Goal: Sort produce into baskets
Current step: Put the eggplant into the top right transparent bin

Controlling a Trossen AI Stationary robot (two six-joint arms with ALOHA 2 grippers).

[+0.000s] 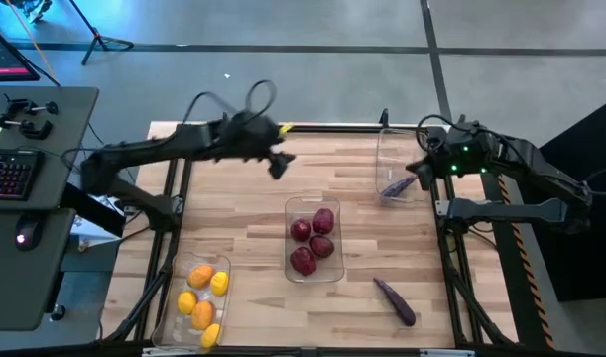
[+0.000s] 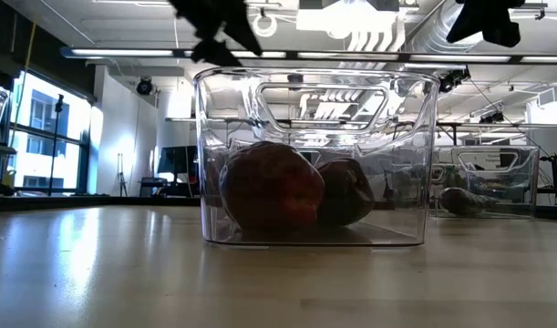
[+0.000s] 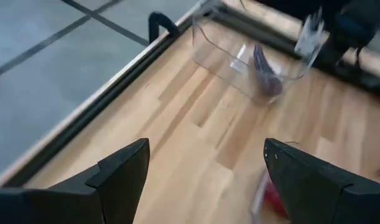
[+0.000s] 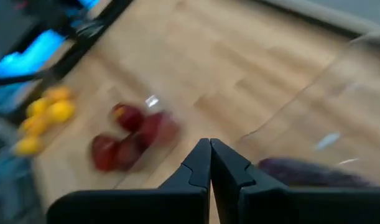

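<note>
Three clear bins stand on the wooden table. The near-left bin (image 1: 196, 297) holds yellow and orange fruits (image 1: 203, 296). The middle bin (image 1: 313, 240) holds dark red fruits (image 1: 312, 238), which also show in the low view (image 2: 273, 187). The far-right bin (image 1: 396, 164) holds a purple eggplant (image 1: 397, 185), which also shows in the left wrist view (image 3: 264, 73). A second eggplant (image 1: 394, 300) lies loose on the table at the near right. My left gripper (image 3: 205, 163) is open and empty, above the table's far middle (image 1: 278, 164). My right gripper (image 4: 209, 158) is shut and empty, over the far-right bin (image 1: 419, 169).
A black frame rail (image 1: 332, 129) runs along the table's far edge. A desk with a keyboard (image 1: 10, 174) stands beyond the table's left edge. Bare wood lies between the bins and along the near right around the loose eggplant.
</note>
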